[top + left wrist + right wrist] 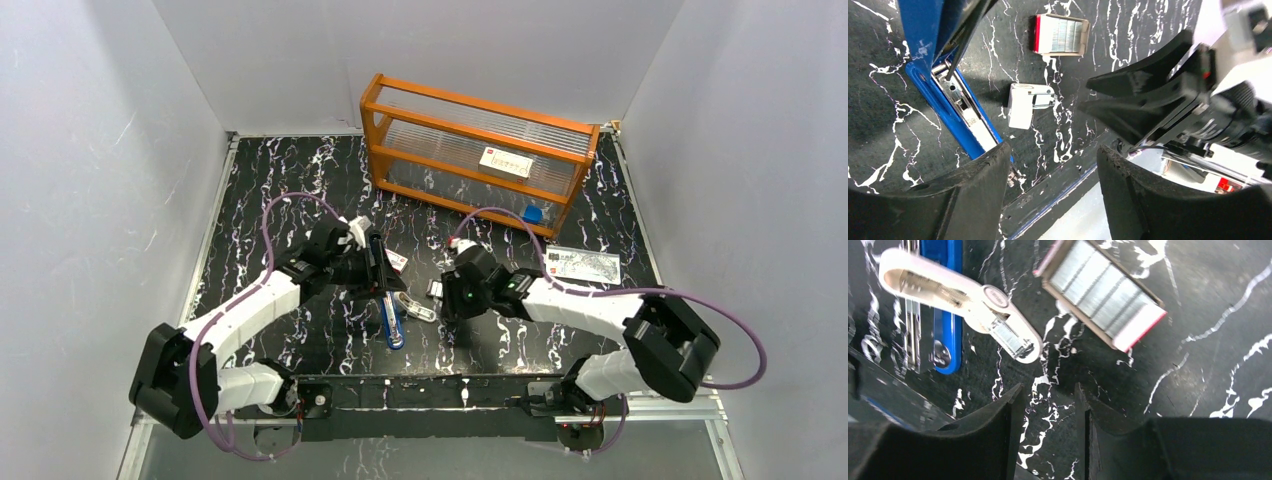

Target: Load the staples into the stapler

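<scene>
Two pincers, neither carrying anything.

- Left pincer [1050,155]: fingers spread wide, hovering just beside the stapler [960,107], gripping nothing.
- Right pincer [1048,390]: fingers close together with a slim gap. The bench [1208,370] shows through the gap and nothing is pinched.
- Stapler: lies on the bench with its blue lid [923,30] raised and the metal channel exposed. No strip can be made out in the channel, though the view of it is partial.
- White tool [958,297]: lies right beside the stapler, on the side toward the right pincer. Whether the two touch cannot be told.
- Staples [1098,287]: silvery strips packed side by side in their open box [1143,322]. The box lies past the white tool from the stapler, apart from both.
- Progress, as judged: the opening is done and the stapler looks ready to receive.
- Outstanding: lift a strip from the box, seat it in the channel, shut the lid. The right pincer sits nearer the box and looks the likelier one to fetch.
</scene>
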You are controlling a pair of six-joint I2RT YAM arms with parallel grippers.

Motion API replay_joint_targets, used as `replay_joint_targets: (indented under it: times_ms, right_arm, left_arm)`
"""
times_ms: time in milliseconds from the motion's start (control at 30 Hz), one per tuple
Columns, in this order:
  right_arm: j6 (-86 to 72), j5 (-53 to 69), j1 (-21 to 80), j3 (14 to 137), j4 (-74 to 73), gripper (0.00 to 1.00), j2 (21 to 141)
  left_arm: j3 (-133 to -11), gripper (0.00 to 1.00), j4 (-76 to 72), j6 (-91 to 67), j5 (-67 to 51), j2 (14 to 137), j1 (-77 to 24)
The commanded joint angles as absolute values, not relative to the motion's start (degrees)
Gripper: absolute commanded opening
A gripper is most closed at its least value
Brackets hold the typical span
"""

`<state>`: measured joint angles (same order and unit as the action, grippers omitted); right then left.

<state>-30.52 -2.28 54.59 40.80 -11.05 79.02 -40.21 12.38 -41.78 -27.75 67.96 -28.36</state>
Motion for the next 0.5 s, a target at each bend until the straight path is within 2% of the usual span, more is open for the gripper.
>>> replay_joint_targets:
  times_ms: [0, 300, 367, 467]
  right_arm:
    - [-43.13, 5.25, 49.57, 36.12, -7.36, 0.48, 75.12]
    - [-52.26, 12.87, 48.15, 34.08, 1.43, 0.39, 79.43]
    - [-53.87, 13.19, 48.07, 35.02, 2.19, 0.34, 83.27]
    - [-54.84, 12.38, 48.02, 35.68, 1.92, 0.32, 84.88]
  left_arm:
    - [-41.96, 0.61, 11.44, -41.00, -22.49, 69.68, -31.43]
    - [-43.05, 0.61, 12.70, -38.39, -16.39, 73.46, -34.36]
    - [-43.47, 0.59, 12.30, -37.70, -17.16, 74.97, -34.54]
    - [-44.13, 0.50, 11.73, -37.22, -18.44, 75.96, -34.63]
